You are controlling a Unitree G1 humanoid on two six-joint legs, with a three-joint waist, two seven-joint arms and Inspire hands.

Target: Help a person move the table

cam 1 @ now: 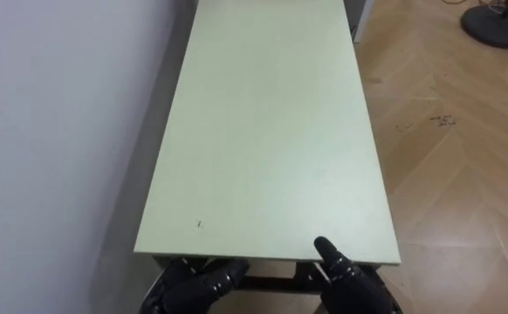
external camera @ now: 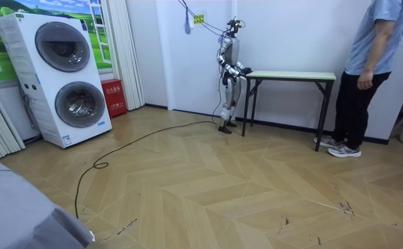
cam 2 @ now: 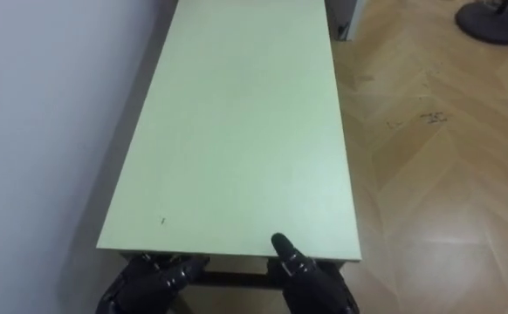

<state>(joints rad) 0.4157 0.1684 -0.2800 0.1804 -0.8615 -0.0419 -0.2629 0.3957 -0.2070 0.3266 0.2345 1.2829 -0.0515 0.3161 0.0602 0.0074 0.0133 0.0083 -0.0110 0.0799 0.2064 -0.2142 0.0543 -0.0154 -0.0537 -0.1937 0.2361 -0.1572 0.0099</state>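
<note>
1. Well to the left of the table point(cam 1: 263, 131) in the room view stand a stacked washing machine point(external camera: 59, 76), a red box point(external camera: 113, 97) and a curtain point(external camera: 122, 48). A wide stretch of wood floor point(cam 1: 463, 174) lies open in front of them.
2. The table's left long edge runs along a white wall point(cam 1: 53, 131). In the eye views only a narrow dark gap lies between them.
3. The table has a pale green top and dark legs, and its legs are down on the floor. The robot stands at the short end on the room view's left, facing along the table's length.
4. The left hand point(cam 1: 193, 283) sits just below the near short edge, toward the corner by the wall. I cannot tell whether it grips the table or only rests under it.
5. The right hand point(cam 1: 346, 279) is at the same short edge, nearer the corner on the open side. Its thumb or a finger points up past the edge while the hand sits in front of it; I cannot see it clamp the edge.
6. Beside the table's right long edge there is bare floor most of the way along, with a grey object beside the far end.
7. At the table's far short end a person point(external camera: 368, 69) stands just beside the corner with an arm hanging down; the hand looks apart from the top. Beyond that end, out on the open side, a dark round base point(cam 1: 498, 24) sits on the floor.
</note>
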